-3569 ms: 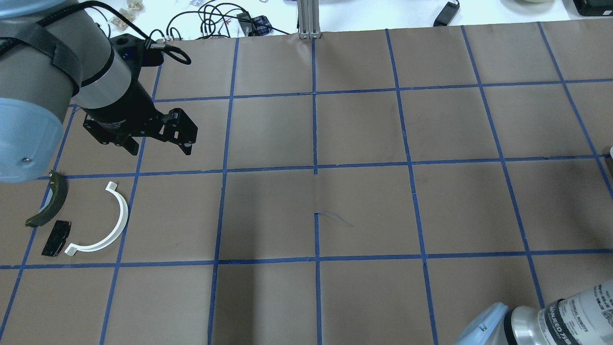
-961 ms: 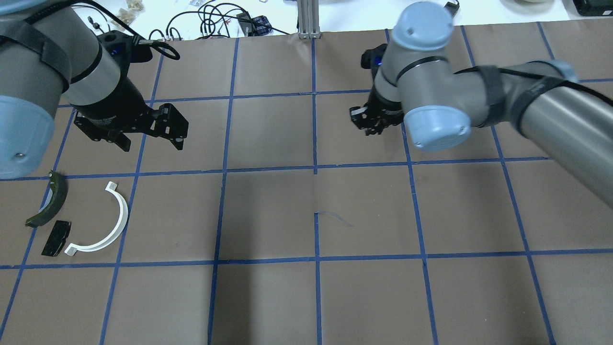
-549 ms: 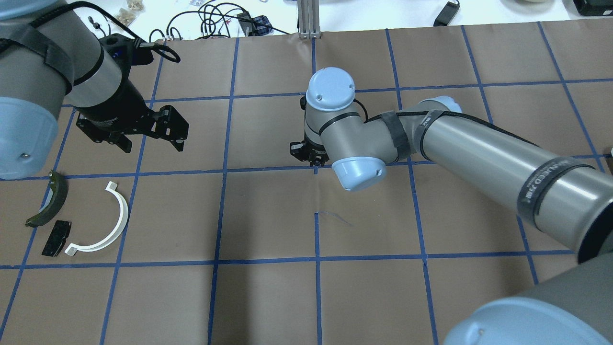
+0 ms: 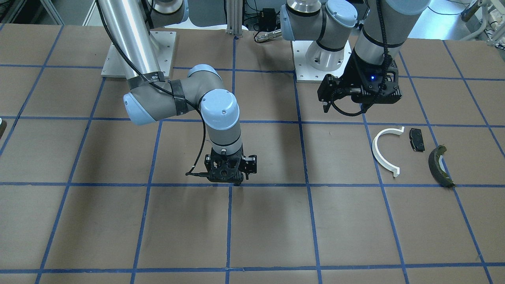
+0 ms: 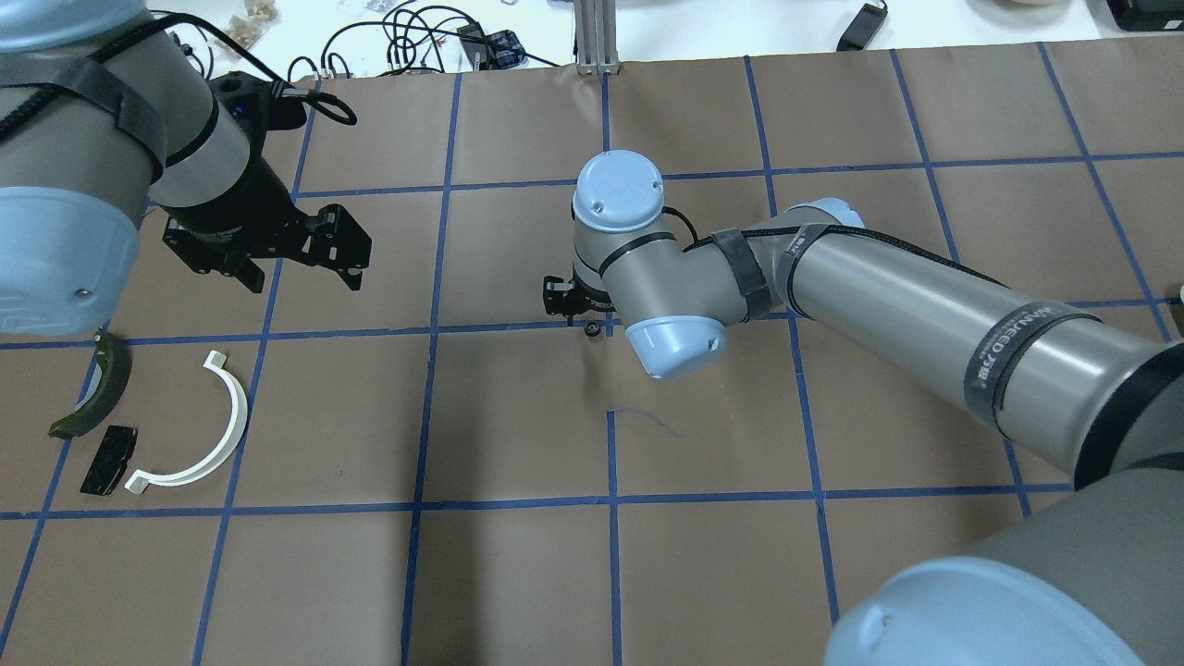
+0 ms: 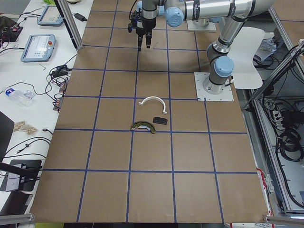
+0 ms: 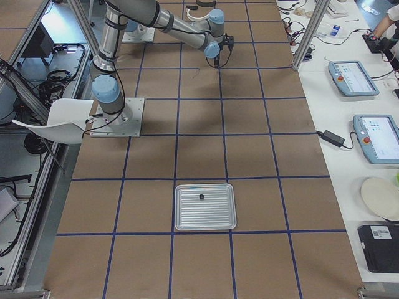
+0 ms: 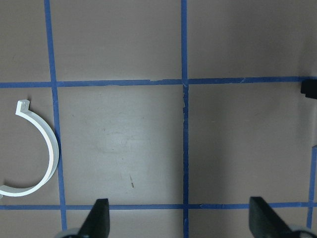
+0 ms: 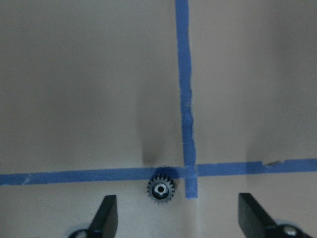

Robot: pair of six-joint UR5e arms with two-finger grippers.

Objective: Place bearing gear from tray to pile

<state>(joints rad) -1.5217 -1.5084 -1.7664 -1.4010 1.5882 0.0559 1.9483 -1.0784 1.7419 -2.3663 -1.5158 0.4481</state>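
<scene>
A small black toothed gear (image 9: pixel 161 188) lies on the brown table at a blue tape crossing; it also shows in the overhead view (image 5: pixel 590 330). My right gripper (image 9: pixel 178 218) hangs just above it, open and empty, one finger on each side (image 5: pixel 575 310). The pile sits at the table's left: a white half-ring (image 5: pixel 217 435), a flat black pad (image 5: pixel 108 459) and an olive brake-shoe piece (image 5: pixel 97 388). My left gripper (image 8: pixel 181 220) is open and empty, above the table beyond the pile (image 5: pixel 303 276). The white half-ring (image 8: pixel 42 153) shows in its view.
A metal tray (image 7: pixel 181 215) lies far towards the robot's right end of the table, with one small dark part (image 7: pixel 201 197) on it. Blue tape lines grid the brown table. Cables and teach pendants lie on the white bench beyond the table.
My right arm has swung in from the right to the table's middle. The gear now shows on the table under its open fingers. The left arm has barely moved.
</scene>
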